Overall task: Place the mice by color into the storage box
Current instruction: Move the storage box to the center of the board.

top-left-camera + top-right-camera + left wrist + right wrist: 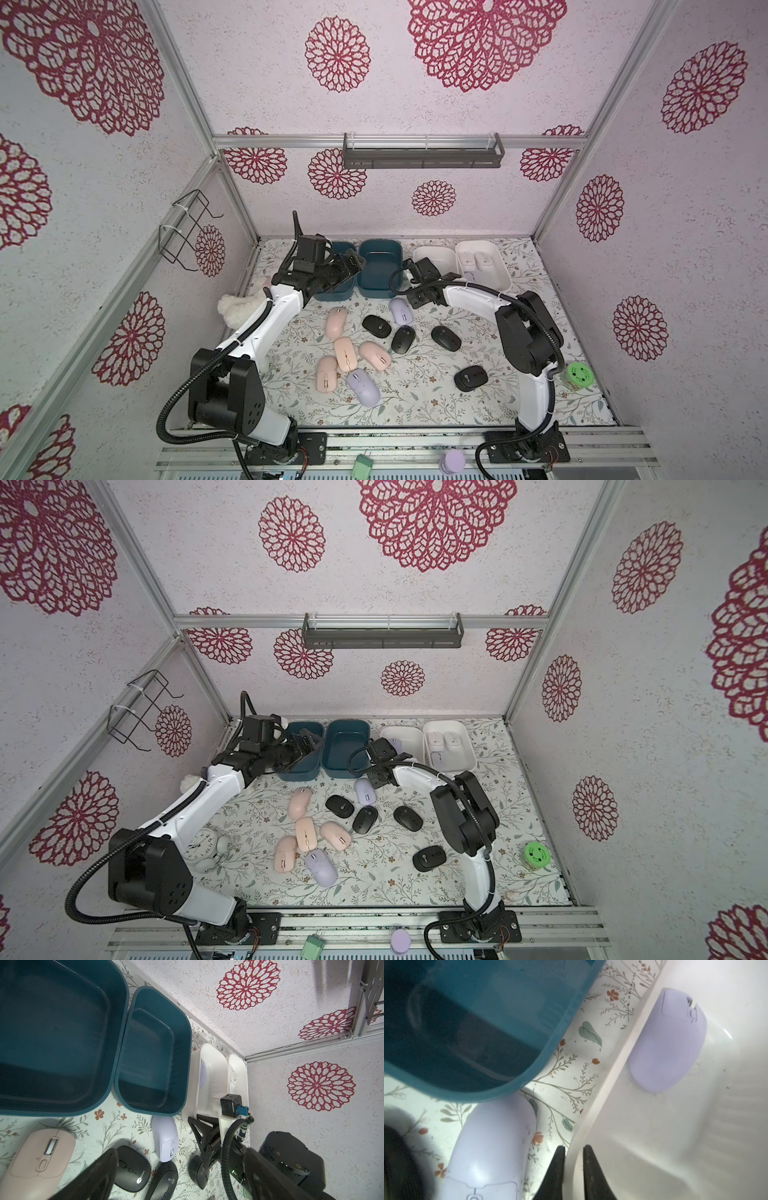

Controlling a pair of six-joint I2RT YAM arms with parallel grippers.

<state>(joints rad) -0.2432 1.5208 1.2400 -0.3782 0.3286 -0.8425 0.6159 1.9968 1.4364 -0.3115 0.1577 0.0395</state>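
White box point(610, 1093) holds lavender mouse point(668, 1043); neighbouring box point(498, 270), white mice point(484, 261).

Nearer blk mouse point(133, 1169): round silver badge at tail end w/ tiny pale letters beside it, left wrist view. Read approx. as "coo", not certain.
Second blk mouse point(164, 1178): same sort of badge + letters, too blurred to read.
White mice point(468, 262) in white box point(498, 286): small grey mark on each, seen in both top views. No letters made out.
Clock point(202, 845): numerals ringed the dial in a top view, too small to read.
Green lid point(537, 854): dark marks on top, not legible as txt.
Elsewhere: nothing legible.
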